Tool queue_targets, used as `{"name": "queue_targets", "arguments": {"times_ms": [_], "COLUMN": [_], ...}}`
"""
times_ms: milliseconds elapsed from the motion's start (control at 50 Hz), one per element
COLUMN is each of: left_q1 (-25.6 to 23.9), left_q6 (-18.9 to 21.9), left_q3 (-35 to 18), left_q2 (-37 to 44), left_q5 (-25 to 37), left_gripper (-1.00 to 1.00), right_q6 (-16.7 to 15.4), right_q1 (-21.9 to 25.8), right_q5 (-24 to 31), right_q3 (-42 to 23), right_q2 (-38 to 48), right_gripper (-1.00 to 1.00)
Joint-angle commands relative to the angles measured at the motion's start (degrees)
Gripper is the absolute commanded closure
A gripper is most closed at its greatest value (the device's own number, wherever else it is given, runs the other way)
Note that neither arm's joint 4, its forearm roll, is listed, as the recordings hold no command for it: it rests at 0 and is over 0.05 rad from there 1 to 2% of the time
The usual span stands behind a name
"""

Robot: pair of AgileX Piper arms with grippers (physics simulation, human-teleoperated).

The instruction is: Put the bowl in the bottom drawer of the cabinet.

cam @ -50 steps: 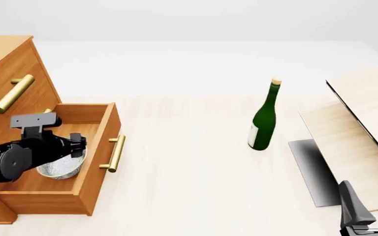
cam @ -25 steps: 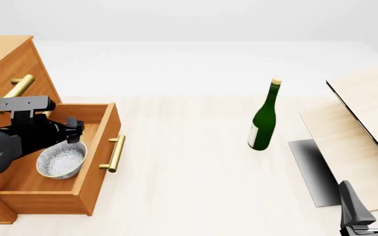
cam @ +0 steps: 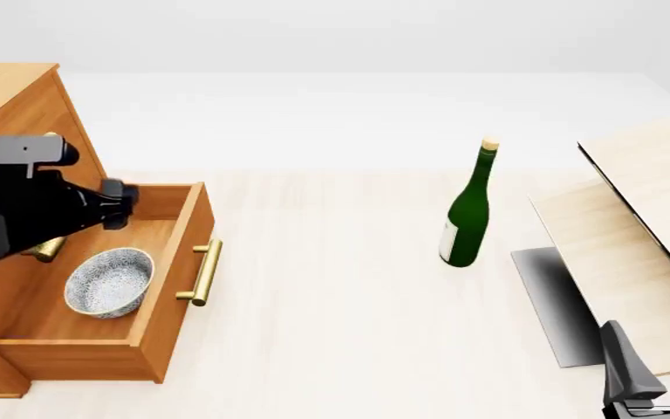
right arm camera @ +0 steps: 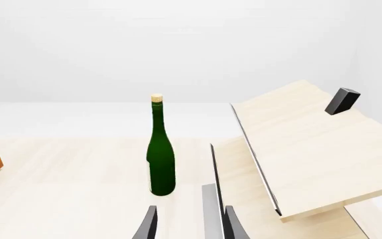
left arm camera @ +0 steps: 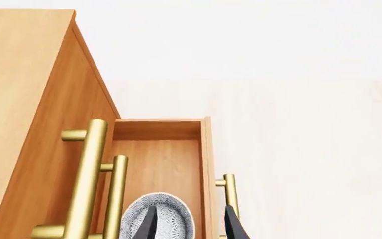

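Front view: bowl (cam: 109, 282) resting inside open bottom drawer (cam: 91, 347); left gripper (left arm camera: 189, 225) parted, empty, above; drawer unclosed.

The cabinet (cam: 15, 113) is orange-brown wood with a smooth, matt face and faint grain. Its bottom drawer (cam: 154, 301) is the same wood inside and out. The handles (left arm camera: 85, 184) look like brass: polished metal, softly glossy, with bright streaks along the bars. The bowl (cam: 109, 282) has a white-grey speckled surface like glazed stoneware, slightly shiny at the rim. The table (cam: 335, 297) is pale wood, matt and finely grained. The bottle (cam: 468, 214) is dark green glossy glass with a pale cork. The boards (right arm camera: 304, 144) are light, matt wood. The left gripper (left arm camera: 189, 226) is black, semi-gloss plastic or metal.
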Motion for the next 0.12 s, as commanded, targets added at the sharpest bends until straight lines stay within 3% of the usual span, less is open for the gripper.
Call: {"name": "queue_targets", "arguments": {"times_ms": [20,120], "left_q1": [0.7,0.8], "left_q6": [2.1,3.6], "left_q3": [-2.0,-5.5], "left_q2": [-1.3,-0.3], "left_q5": [2.4,4.9], "left_gripper": [-1.0,-1.0], "right_q6": [0.0,0.0], "right_q1": [0.0,0.0], "right_q5": [0.0,0.0], "right_q3": [0.0,0.0], "right_q2": [0.0,0.0], "right_gripper": [-1.0,-1.0]}}
